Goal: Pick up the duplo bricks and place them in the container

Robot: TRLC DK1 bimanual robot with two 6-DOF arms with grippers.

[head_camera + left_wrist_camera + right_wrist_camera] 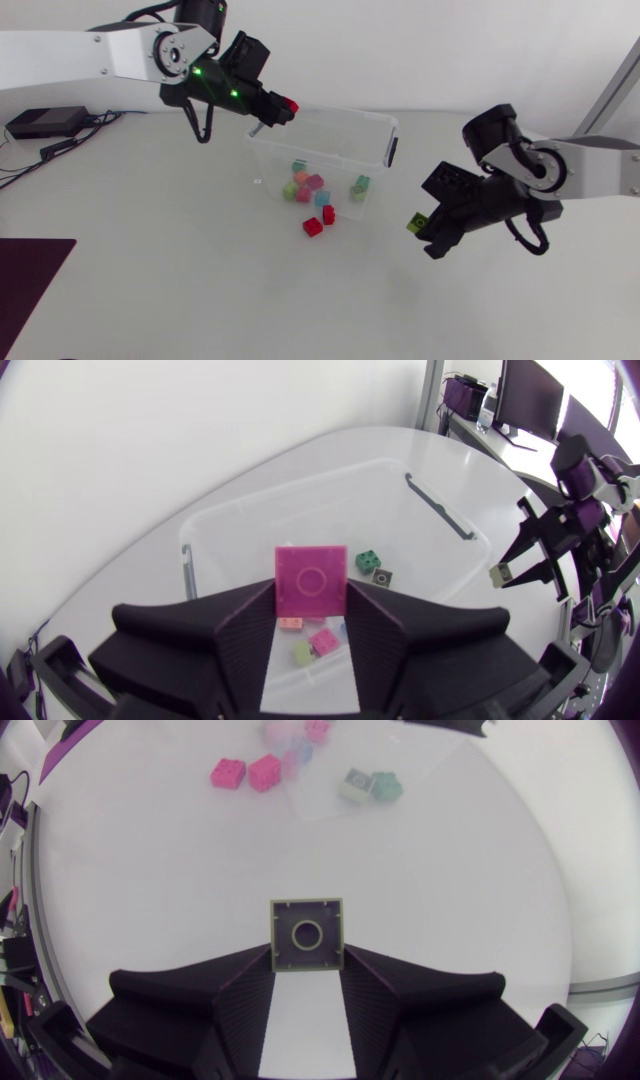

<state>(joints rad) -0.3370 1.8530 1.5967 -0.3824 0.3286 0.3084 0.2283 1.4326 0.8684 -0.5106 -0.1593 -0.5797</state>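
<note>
Two bricks are clamped in jaws: the left jaws hold a red brick (289, 106) above the container's (350, 116) edge, likely to drop it, the right jaws a green brick (415, 221) nearby

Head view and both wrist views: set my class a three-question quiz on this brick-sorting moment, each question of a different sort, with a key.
1. True or false: the left gripper is empty.
2. Relative to the container, the yellow-green brick in the right gripper is: A) inside it; B) outside it, held off the table; C) resting on its rim.
3. Which gripper is nearer the container?

Key:
1. False: it is shut on a red brick.
2. B.
3. The left gripper.
</note>
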